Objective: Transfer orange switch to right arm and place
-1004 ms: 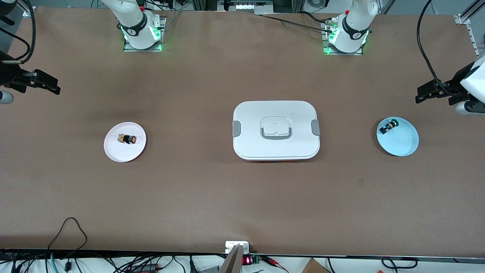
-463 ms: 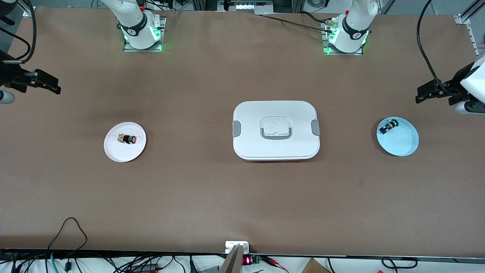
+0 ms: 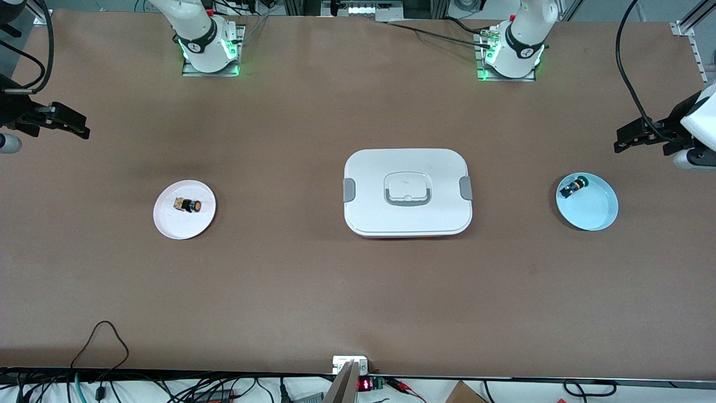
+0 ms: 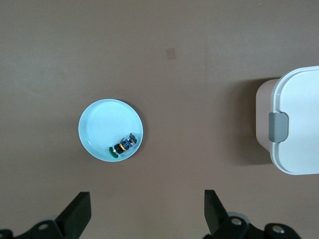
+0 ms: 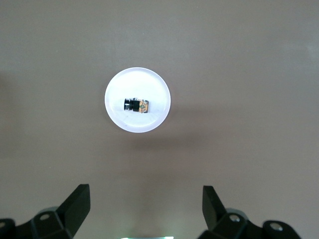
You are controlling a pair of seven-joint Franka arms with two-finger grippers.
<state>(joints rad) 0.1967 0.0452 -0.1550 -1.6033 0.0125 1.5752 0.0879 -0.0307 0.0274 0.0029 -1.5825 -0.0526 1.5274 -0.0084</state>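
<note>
Right wrist view showing orange switch (image 5: pixel 136 105) lying on white plate (image 5: pixel 157 112), well apart from spread right gripper (image 5: pixel 144 206) fingers; left gripper (image 4: pixel 144 214) likewise gaping, waiting.

Robotics lab bench, not a home or shop. Wide table (image 3: pixel 313 291) covered in plain brown paper, two white robot arms bolted on metal base plates (image 3: pixel 211 66) with green status lights along one edge. Aluminium framing rail (image 3: pixel 689 39) at the corner toward the left arm's end, black cables (image 3: pixel 626 67) hanging over the table. Tangle of wires (image 3: pixel 168 389) and a small board with a red digit display (image 3: pixel 364 384) along the table edge nearest the front camera. Staged props only: white plate (image 3: pixel 168 224), white lidded box (image 3: pixel 407 192), pale blue dish (image 3: pixel 598 215), spread well apart.
</note>
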